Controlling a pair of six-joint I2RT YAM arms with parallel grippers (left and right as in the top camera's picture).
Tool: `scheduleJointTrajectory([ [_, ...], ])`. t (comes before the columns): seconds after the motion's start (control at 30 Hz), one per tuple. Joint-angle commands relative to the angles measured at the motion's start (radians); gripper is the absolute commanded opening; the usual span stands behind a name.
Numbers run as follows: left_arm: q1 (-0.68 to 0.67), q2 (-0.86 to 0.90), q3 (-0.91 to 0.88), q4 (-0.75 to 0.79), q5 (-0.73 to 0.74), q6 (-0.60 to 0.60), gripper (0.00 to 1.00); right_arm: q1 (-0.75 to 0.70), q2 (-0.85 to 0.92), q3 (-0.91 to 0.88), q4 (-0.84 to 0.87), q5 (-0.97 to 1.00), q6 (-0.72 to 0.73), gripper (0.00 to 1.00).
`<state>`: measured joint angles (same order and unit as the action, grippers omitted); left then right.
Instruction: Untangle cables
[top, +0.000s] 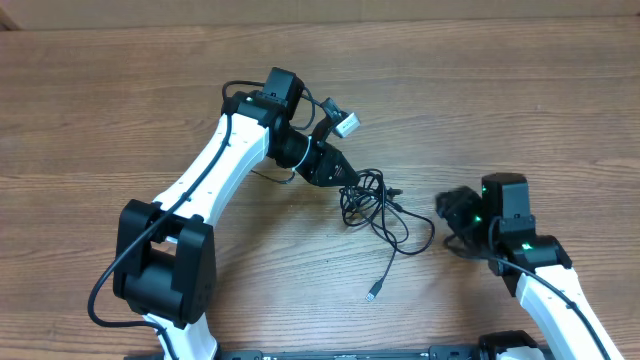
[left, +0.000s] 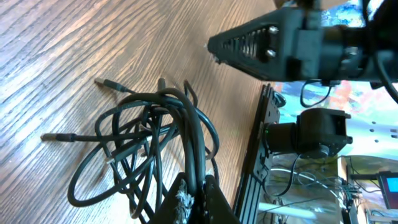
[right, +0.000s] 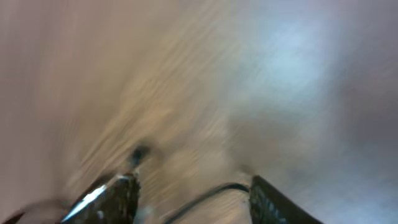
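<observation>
The cables (top: 372, 203) are thin black cords in a loose tangled bundle held up above the wooden table, right of centre. One strand trails toward the front and ends in a small silver plug (top: 373, 293). My left gripper (top: 347, 180) is at the bundle's left edge; in the left wrist view it (left: 198, 194) is shut on a few strands of the cables (left: 143, 140). My right gripper (top: 450, 214) is just right of the bundle. In the blurred right wrist view it (right: 193, 200) is open, with one black strand (right: 211, 190) curving between its fingers.
The wooden table (top: 120, 90) extends all round. A small silver-white camera on the left gripper sits above the bundle. A black rail (top: 350, 353) runs along the front edge. The right arm's gripper (left: 280, 43) shows in the left wrist view.
</observation>
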<state>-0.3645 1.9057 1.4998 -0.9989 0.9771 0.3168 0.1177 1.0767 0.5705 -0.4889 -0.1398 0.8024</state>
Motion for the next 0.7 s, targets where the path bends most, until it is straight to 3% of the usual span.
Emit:
scheduleJointTrajectory([
  [0.0, 0.007, -0.036, 0.028, 0.005, 0.007, -0.002, 0.04, 0.000, 0.001, 0.005, 0.040, -0.264, -0.443, 0.57],
  [0.07, 0.007, -0.036, 0.029, 0.009, 0.008, -0.002, 0.04, 0.000, 0.001, 0.005, 0.042, -0.303, -0.552, 0.58],
  [0.13, 0.007, -0.036, 0.033, 0.009, 0.008, -0.003, 0.04, 0.000, 0.001, 0.005, 0.042, -0.345, -0.683, 0.66],
  [0.23, 0.007, -0.036, 0.043, 0.009, 0.010, -0.003, 0.04, 0.000, 0.006, 0.005, 0.038, -0.406, -0.841, 0.67],
  [0.47, 0.007, -0.036, 0.057, 0.008, 0.010, -0.003, 0.04, 0.000, 0.083, 0.005, 0.040, -0.400, -0.944, 0.57],
  [0.67, 0.007, -0.036, 0.057, 0.004, 0.010, -0.003, 0.04, 0.000, 0.205, 0.005, 0.050, -0.355, -0.942, 0.53],
])
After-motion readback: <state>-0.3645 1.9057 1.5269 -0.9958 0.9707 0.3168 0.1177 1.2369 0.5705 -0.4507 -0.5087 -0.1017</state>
